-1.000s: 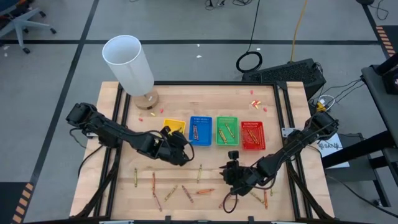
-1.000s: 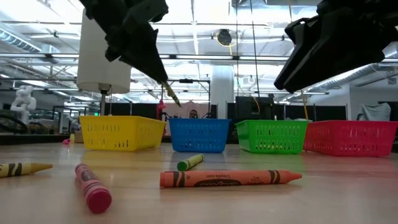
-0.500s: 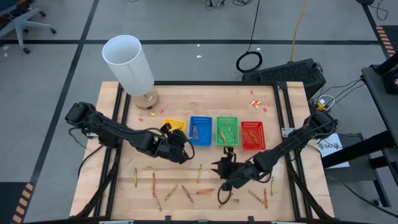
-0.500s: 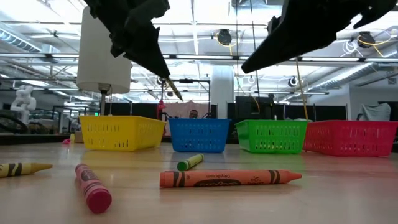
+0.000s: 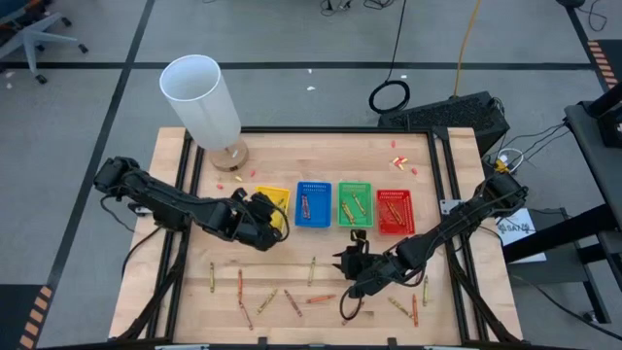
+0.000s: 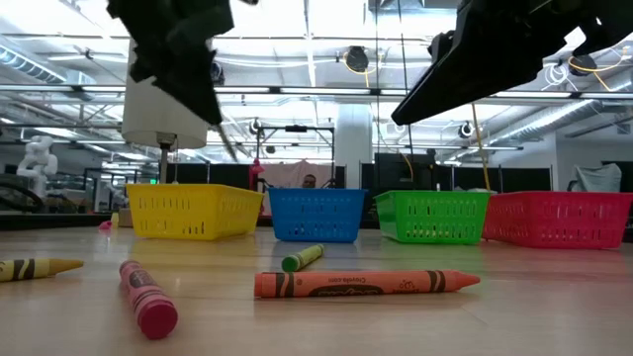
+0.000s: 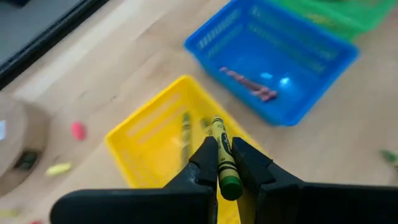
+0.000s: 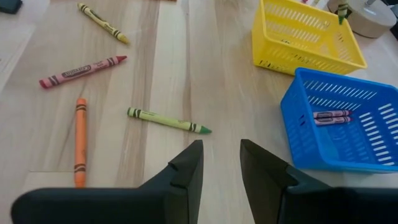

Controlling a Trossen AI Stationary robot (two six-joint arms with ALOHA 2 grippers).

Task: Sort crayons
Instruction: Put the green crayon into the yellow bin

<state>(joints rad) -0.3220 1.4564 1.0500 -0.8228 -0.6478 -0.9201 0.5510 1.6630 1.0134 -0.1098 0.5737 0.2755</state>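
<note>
I am reaching my left arm across the tabletop (image 5: 292, 156), its left tool (image 7: 225, 163) clamped on a yellow-green crayon (image 7: 224, 155) above the yellow tray (image 7: 155, 146). My right arm is stretching low, right of and nearer than the yellow tray; its right tool (image 8: 219, 163) is hanging with fingers apart over loose crayons (image 8: 168, 121). The blue tray (image 8: 348, 121), beside the yellow tray, is holding crayons.

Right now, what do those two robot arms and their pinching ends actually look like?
Both arms are dark, nearly black, built from slim jointed segments with bulkier housings at the joints. Thin black cables loop alongside them. The left end effector and the right end effector each end in two matte black, blocky, angular fingers that taper toward the tips. No markings or labels show on them.
</note>
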